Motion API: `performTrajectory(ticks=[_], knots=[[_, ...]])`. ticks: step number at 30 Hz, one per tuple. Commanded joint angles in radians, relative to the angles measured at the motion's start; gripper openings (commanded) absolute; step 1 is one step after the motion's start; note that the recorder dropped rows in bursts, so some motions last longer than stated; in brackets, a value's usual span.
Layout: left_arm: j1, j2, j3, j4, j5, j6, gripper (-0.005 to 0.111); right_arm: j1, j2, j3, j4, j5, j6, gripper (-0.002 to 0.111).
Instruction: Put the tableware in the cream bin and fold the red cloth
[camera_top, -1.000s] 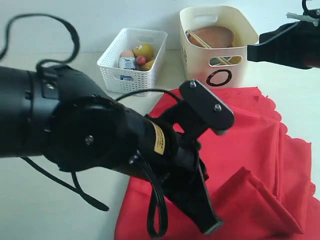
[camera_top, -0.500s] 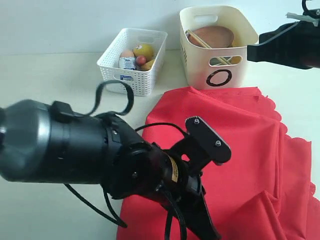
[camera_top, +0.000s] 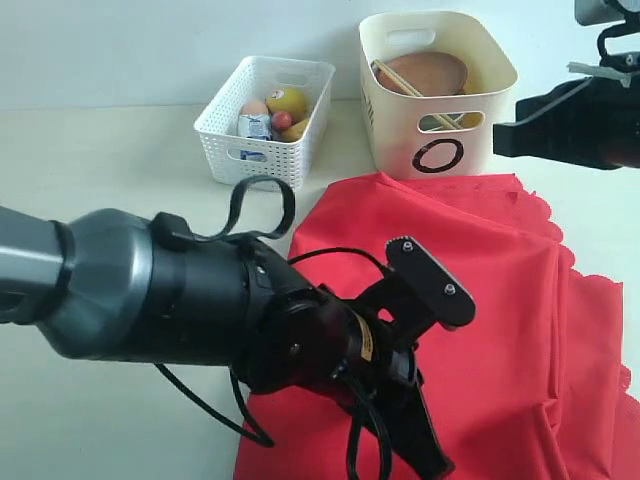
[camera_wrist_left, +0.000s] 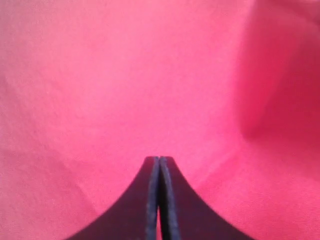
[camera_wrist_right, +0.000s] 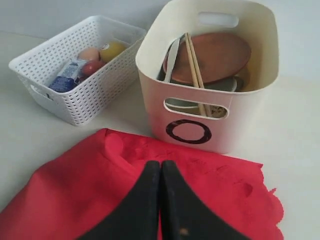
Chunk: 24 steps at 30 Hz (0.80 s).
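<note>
While closed, left end effector (camera_wrist_left: 159, 161) over cloth (camera_wrist_left: 100, 75)

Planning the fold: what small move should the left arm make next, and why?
Probably open the jaws of the left arm and pinch the red cloth: they are shut over it, gripping nothing, the cloth lies spread, and the tableware is already in the cream bin.

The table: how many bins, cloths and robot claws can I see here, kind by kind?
Bins: 2, the cream bin and the white basket
Cloths: 1, the red cloth
Robot claws: 2, the left gripper and the right gripper
Total: 5
</note>
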<state>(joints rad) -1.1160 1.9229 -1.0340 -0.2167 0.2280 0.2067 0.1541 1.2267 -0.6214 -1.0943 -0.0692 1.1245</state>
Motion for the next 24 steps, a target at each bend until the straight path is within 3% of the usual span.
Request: performTrajectory(ticks=[1,6,12,24], knots=[[0.047,-0.134,-0.012,0.022,0.032,0.013,0.001,-0.003,0.046,0.009,-0.005,0.015,0.002,0.0],[0.179,-0.314,0.03,0.036,0.08,0.013,0.001,0.0,0.174,0.009,-0.005,-0.005,0.002,0.0],[0.325,-0.492,0.143,0.036,0.039,0.013,0.001,0.101,0.32,0.007,-0.012,-0.022,0.002,0.0],[0.458,-0.609,0.24,0.036,0.002,0.011,0.001,0.14,0.551,-0.061,-0.033,0.095,0.002,0.0]])
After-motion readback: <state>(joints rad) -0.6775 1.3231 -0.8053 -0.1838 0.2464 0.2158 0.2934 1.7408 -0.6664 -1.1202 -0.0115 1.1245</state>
